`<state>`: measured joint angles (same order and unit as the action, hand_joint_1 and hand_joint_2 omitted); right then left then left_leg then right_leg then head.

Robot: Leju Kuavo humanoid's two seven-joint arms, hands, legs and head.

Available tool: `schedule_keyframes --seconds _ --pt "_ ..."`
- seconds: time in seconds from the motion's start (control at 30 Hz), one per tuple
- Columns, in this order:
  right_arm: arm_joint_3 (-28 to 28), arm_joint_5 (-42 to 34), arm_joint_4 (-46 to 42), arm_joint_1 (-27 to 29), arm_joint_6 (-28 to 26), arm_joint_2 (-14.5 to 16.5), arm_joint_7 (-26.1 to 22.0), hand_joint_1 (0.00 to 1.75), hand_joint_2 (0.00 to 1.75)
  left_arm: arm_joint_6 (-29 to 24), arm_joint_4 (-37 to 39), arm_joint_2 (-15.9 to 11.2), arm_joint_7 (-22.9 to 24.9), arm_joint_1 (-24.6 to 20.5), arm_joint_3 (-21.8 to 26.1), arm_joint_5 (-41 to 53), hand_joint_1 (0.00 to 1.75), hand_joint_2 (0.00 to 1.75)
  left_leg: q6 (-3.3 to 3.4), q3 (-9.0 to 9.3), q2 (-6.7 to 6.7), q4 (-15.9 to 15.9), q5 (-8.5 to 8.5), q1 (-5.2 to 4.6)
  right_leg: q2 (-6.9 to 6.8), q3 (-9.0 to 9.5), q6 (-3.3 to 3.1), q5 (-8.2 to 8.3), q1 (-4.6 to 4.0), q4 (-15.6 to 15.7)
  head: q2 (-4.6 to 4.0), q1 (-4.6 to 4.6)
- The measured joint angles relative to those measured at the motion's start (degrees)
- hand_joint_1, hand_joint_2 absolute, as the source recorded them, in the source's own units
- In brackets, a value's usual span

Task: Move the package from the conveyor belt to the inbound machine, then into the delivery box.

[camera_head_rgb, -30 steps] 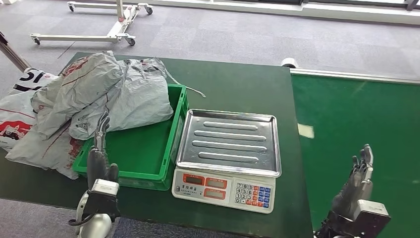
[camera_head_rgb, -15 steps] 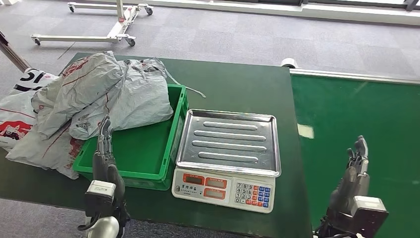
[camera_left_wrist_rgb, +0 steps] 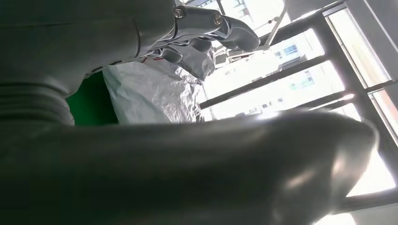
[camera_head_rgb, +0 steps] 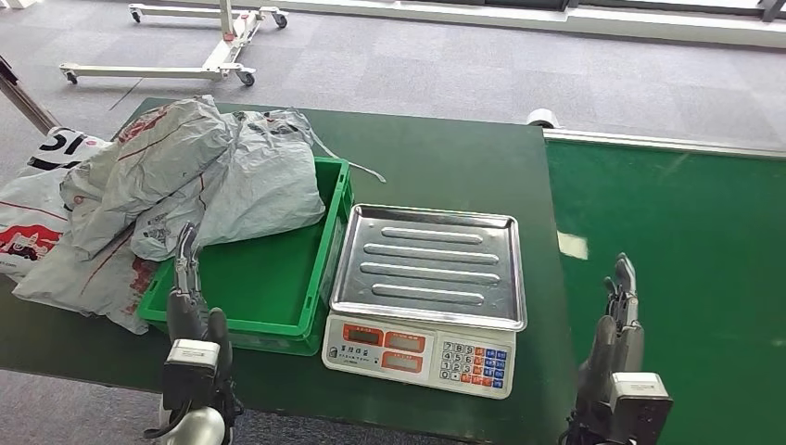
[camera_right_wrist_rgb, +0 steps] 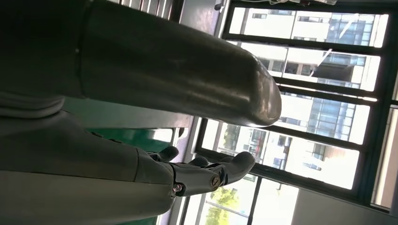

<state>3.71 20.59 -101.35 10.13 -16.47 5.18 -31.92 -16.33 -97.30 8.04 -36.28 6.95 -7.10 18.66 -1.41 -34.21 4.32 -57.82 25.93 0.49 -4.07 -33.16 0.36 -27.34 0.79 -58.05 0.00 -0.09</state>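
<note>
**Grey mailers heaped, both hands free**

Grey package (camera_head_rgb: pixel 199 176) slumps across the green delivery box (camera_head_rgb: pixel 315 297) at the counter's (camera_head_rgb: pixel 445 153) left edge, likely dropped there. Left hand (camera_head_rgb: pixel 188 287), fingers straight and released, hovers by the box's near rim; right hand (camera_head_rgb: pixel 619 320), released too, waits over the conveyor belt (camera_head_rgb: pixel 686 213). Steel scale (camera_head_rgb: pixel 428 269) sits between them; grey carpet beyond.

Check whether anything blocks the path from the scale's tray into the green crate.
Nothing visible does, apart from the green crate's own wall beside the scale's tray. The grey packages cover the crate's far left part, and the left hand stands at its near wall, off that path.
</note>
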Motion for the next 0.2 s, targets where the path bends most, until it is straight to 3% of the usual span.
schedule_keyframes --seconds 0.2 --pt "0.6 -0.6 0.4 0.2 -0.7 0.0 -0.2 0.0 0.0 1.0 0.0 0.0 0.1 0.0 0.0 0.3 0.0 0.0 0.0 0.0 0.0 0.0 0.0 -0.01 0.0 0.0 0.0 0.0 0.01 0.0 0.0 0.0"
